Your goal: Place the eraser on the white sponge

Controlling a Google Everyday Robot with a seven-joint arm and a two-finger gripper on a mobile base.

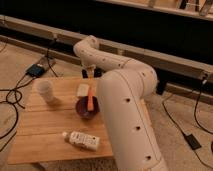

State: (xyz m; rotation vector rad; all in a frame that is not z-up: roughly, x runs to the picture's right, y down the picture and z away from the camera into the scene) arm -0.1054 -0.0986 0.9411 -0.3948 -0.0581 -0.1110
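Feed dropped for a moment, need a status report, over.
Tool shut, at table's far edge behind white sponge. Sponge top bare; eraser not made out. Dark bowl with orange stick right beside sponge.

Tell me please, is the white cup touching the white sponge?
Apart: the camera view shows bare wood between the white cup and the white sponge. The gripper hangs over the table at its far edge.

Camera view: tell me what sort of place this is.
Probably a robot test lab: a small wooden table, loose cables trailing beside it, and a white robot arm whose shut claw hangs over the table's far edge.
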